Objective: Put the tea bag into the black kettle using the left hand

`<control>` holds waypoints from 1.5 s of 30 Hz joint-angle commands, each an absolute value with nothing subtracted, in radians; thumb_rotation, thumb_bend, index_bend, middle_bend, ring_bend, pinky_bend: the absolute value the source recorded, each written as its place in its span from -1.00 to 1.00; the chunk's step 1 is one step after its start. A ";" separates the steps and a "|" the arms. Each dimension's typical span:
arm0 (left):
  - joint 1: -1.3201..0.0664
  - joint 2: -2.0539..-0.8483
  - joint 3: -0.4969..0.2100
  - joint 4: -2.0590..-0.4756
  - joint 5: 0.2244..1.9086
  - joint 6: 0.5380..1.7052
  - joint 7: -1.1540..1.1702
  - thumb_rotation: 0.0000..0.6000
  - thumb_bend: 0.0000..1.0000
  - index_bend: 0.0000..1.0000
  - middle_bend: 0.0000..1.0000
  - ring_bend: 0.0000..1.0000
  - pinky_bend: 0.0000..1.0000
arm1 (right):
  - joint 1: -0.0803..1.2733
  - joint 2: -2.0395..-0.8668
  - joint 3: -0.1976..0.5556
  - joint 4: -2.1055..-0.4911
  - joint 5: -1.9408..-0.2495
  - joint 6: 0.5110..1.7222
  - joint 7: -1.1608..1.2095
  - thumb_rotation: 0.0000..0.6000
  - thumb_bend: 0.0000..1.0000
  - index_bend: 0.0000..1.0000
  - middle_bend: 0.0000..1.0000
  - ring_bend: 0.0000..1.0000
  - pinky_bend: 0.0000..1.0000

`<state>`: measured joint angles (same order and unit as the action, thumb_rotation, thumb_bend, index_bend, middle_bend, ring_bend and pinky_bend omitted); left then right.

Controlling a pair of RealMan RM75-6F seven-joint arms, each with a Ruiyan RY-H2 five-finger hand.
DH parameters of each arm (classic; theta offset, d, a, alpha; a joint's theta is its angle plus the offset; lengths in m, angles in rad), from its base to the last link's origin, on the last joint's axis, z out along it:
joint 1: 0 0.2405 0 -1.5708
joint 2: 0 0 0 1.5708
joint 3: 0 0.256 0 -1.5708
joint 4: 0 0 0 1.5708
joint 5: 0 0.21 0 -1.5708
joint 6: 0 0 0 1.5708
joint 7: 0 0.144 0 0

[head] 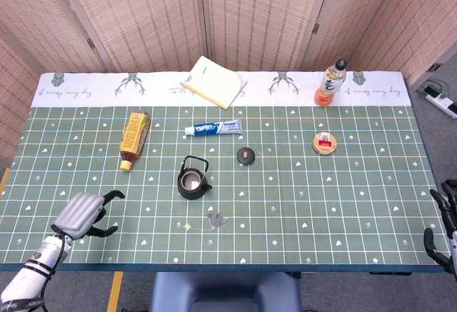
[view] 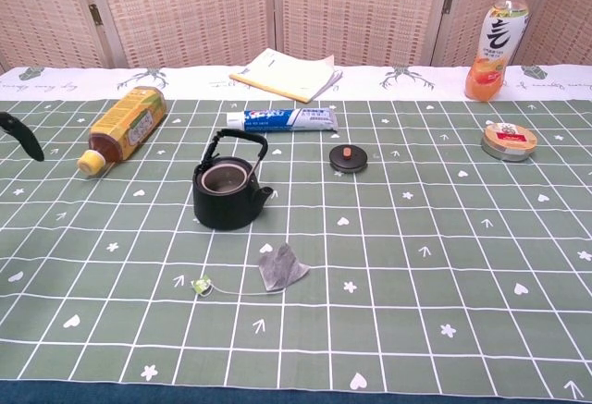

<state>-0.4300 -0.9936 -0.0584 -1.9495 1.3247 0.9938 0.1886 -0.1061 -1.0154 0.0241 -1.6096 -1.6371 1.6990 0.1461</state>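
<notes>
The tea bag (head: pixel 216 218) lies flat on the green checked table (head: pixel 343 205), just at 5 o'clock from the black kettle (head: pixel 192 182), with its thin string running toward 9 o'clock to a small green tag (view: pixel 200 285). The kettle stands upright with its handle raised and its mouth uncovered; its round lid (head: pixel 245 156) rests on the cloth at about 2 o'clock from it, clearly apart.

The left hand (head: pixel 86 213) hovers over the near left part of the table, at roughly 8 o'clock from the kettle and well apart from the tea bag. Its dark fingers (head: pixel 114 195) are spread and hold nothing. In the chest view only one dark fingertip shows at the left edge. The right hand (head: pixel 443 223) sits at the table's near right edge, partly cut off; its fingers appear apart and empty.

Farther back lie a toothpaste tube (view: pixel 282 119), a tea bottle (view: pixel 123 128) on its side, a notebook (view: pixel 287 75), a round tin (view: pixel 509 140) and an upright orange drink bottle (view: pixel 495 41).
</notes>
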 commanded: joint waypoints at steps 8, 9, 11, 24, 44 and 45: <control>-0.749 -1.156 -0.077 -1.885 0.998 0.620 0.282 0.62 -0.32 -0.27 1.00 1.00 1.00 | -0.108 -1.006 0.031 -1.606 -1.622 1.707 0.178 1.00 0.21 -1.00 -1.00 -1.00 -1.00; -0.770 -1.167 -0.069 -1.881 0.961 0.613 0.301 0.62 -0.32 -0.27 1.00 1.00 1.00 | -0.108 -1.006 0.030 -1.605 -1.622 1.707 0.182 1.00 0.21 -1.00 -1.00 -1.00 -1.00; -0.812 -1.196 -0.051 -1.869 0.883 0.611 0.335 0.62 -0.32 -0.28 1.00 1.00 1.00 | -0.107 -1.003 0.027 -1.602 -1.626 1.703 0.188 1.00 0.21 -1.00 -1.00 -1.00 -1.00; -0.868 -1.331 -0.066 -1.845 0.900 0.656 0.271 0.63 -0.33 -0.21 1.00 1.00 1.00 | -0.112 -0.997 0.012 -1.598 -1.650 1.716 0.200 1.00 0.21 -1.00 -1.00 -1.00 -1.00; -0.811 -1.480 -0.014 -1.606 1.182 0.707 0.147 0.61 -0.33 -0.15 1.00 1.00 1.00 | -0.125 -0.994 0.005 -1.592 -1.668 1.748 0.214 1.00 0.21 -1.00 -1.00 -1.00 -1.00; -0.811 -1.483 -0.012 -1.603 1.185 0.704 0.143 0.60 -0.33 -0.15 1.00 1.00 1.00 | -0.125 -0.995 0.005 -1.592 -1.667 1.748 0.214 1.00 0.21 -1.00 -1.00 -1.00 -1.00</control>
